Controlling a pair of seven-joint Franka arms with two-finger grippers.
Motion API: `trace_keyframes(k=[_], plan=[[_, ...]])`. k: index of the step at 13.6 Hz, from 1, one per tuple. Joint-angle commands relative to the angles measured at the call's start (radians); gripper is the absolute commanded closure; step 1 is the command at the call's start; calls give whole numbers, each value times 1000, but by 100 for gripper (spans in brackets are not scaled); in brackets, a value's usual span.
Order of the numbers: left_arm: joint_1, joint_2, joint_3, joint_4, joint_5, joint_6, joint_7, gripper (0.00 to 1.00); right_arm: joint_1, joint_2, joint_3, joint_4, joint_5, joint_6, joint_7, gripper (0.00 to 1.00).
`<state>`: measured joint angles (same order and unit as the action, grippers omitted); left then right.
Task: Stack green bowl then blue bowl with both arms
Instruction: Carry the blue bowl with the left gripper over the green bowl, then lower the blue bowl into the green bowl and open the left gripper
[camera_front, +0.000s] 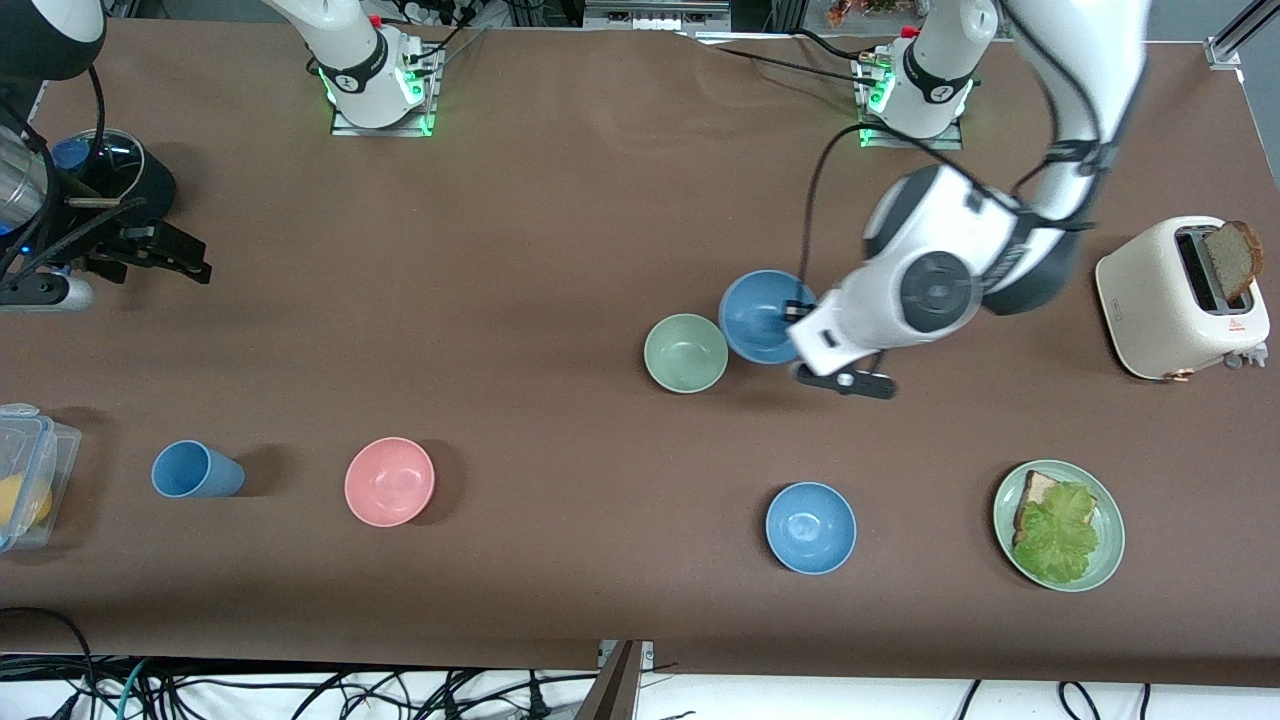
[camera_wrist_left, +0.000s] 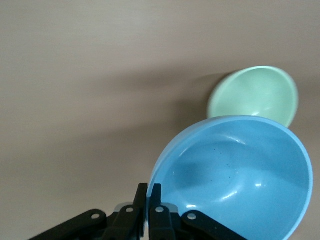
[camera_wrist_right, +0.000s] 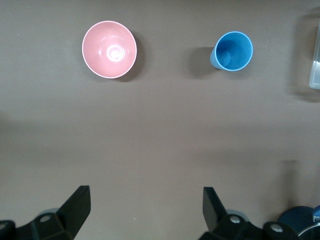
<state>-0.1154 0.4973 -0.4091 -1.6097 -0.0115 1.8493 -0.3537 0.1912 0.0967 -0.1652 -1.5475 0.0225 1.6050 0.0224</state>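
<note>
- Pinching the rim of the blue bowl (camera_front: 762, 315), our left hand (camera_wrist_left: 148, 207) has its two fingers closed tight on the edge, one inside and one outside.
- We see the blue bowl tipped up a little in the left wrist view, with the green bowl (camera_wrist_left: 255, 95) showing just past its rim.
- From the front view we can tell the blue bowl is lifted off the tabletop (camera_front: 560, 220).
- Our green bowl (camera_front: 686, 352) sits upright on the tabletop right beside the blue bowl, a bit nearer to the front camera and more toward the right arm's end. We cannot tell if the two rims touch.
- Our right hand (camera_wrist_right: 145, 205) waits up high over the right arm's end of the tabletop. Its fingers are spread wide apart and hold nothing.
- Under it, in the right wrist view, we see a pink bowl (camera_wrist_right: 109, 49) and a blue cup (camera_wrist_right: 232, 51) standing well apart from each other.
- A second blue bowl (camera_front: 810, 527), a little brighter, sits alone nearer to the front camera than the green bowl.
- A green plate (camera_front: 1108, 530) with bread and lettuce on it lies toward the left arm's end.
- A white toaster (camera_front: 1170, 300) with a slice of bread sticking out stands at that same end, farther from the front camera than the plate.
</note>
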Motion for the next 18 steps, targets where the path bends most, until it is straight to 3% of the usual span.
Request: trace_keyframes(k=[1, 5, 11, 12, 13, 18], plan=[[-61, 88, 18, 59, 7, 91, -88, 100, 2, -2, 6, 13, 1, -16, -6, 1], [-92, 167, 18, 56, 90, 229, -102, 100, 7, -2, 7, 15, 1, -14, 4, 1], [-116, 198, 23, 51, 96, 240, -110, 100, 20, -2, 9, 6, 7, 30, 91, 1], [-116, 198, 23, 51, 96, 238, -113, 85, 24, -2, 9, 3, 7, 32, 91, 1], [-116, 198, 23, 48, 96, 238, -113, 3, 27, -2, 9, 3, 4, 30, 90, 1], [-89, 133, 26, 57, 96, 176, -106, 0, 33, -2, 9, 4, 4, 27, 91, 1]])
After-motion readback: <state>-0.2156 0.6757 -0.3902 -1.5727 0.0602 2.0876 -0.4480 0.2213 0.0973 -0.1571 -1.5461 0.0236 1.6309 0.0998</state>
